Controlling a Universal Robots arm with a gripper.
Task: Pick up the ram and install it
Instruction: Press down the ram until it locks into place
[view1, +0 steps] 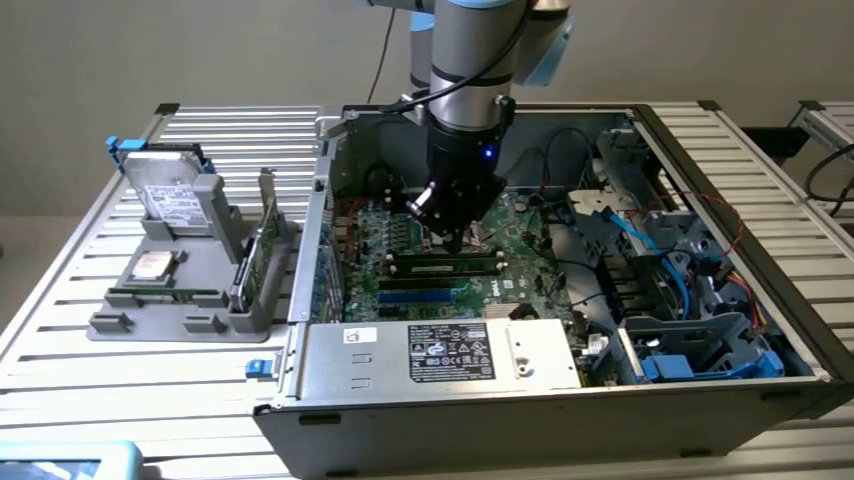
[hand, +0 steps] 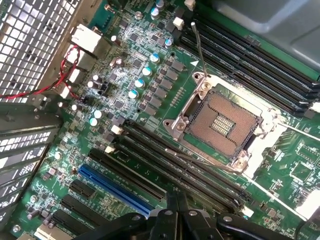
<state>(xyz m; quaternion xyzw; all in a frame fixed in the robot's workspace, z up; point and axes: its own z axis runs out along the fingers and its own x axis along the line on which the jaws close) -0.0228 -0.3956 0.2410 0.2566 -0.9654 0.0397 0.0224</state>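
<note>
Gripper sits low inside the computer case, directly over the motherboard. Ram lies seated in a black slot beside the CPU socket, directly beneath the fingertips. Finger state: cannot tell.

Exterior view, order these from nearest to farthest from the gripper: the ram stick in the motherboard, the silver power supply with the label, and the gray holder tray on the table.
1. The ram, seated in a slot right under the gripper.
2. The power supply, along the case's near edge.
3. The gray holder tray, outside the case at the exterior view's left.
</note>
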